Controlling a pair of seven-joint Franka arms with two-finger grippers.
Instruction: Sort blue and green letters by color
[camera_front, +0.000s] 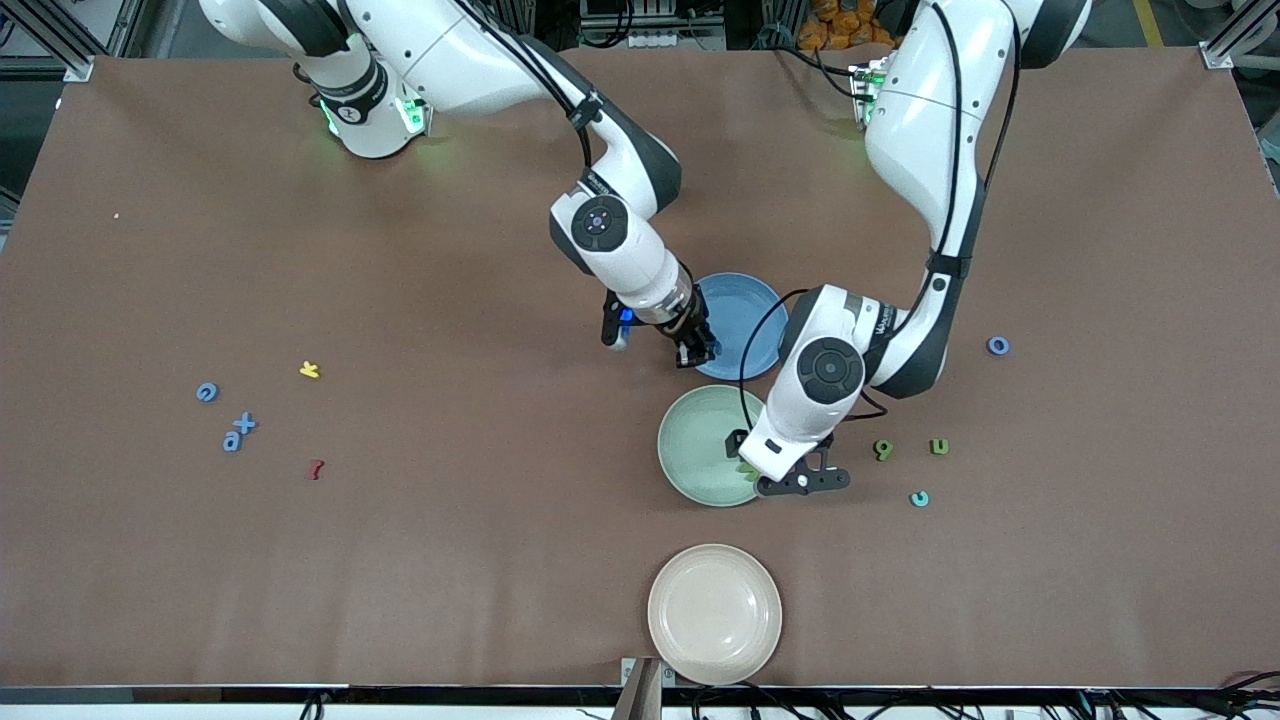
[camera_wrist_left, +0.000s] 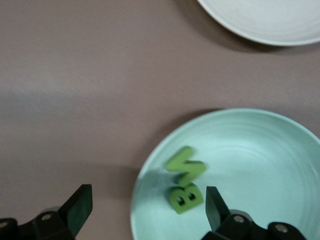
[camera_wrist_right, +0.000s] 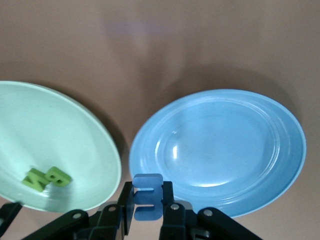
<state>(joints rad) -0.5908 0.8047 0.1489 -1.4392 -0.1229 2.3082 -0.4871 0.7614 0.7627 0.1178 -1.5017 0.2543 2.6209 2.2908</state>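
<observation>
Blue and green letters — light foam, flat, slightly squashy, unlikely to slip; best pinched across the flat faces or a thick stroke. Green N (camera_wrist_left: 185, 166) and B (camera_wrist_left: 186, 197) lying in the green plate (camera_wrist_left: 260, 130) under the left gripper (camera_wrist_left: 147, 205), jaws wide. Blue E (camera_wrist_right: 148, 196) clamped in the right gripper (camera_wrist_right: 148, 210) over the blue plate's (camera_wrist_right: 280, 150) rim. Others scattered toward both table ends.

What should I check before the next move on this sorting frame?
1. Left tool open over the green plate: ok.
2. Green N and green B lie in the green plate: ok.
3. Right tool shut on the blue E: ok.
4. Blue E over the blue plate: not ok, at its rim.
5. Blue plate free of green letters: ok.
</observation>
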